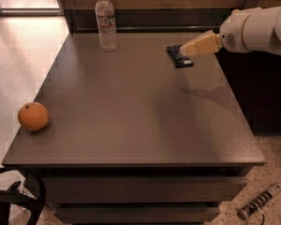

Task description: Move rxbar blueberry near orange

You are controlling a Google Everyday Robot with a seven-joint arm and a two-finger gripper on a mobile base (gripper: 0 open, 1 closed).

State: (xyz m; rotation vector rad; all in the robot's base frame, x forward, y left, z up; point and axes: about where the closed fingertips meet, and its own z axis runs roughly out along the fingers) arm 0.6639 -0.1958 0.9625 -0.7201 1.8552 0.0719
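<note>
In the upper right of the frame, the tool [184, 50] reaches in from the right edge on its white arm [260, 29]. Its tan tip sits over the upper end of the rxbar blueberry [181, 60]. Whether it is wide or narrow I cannot tell, but it is not touching the bar. The bar lies flat on the grey surface [131, 107] near the far right edge. The orange [33, 116] rests at the left edge, well apart from the bar. A clear water bottle [107, 22] stands upright at the upper left.
</note>
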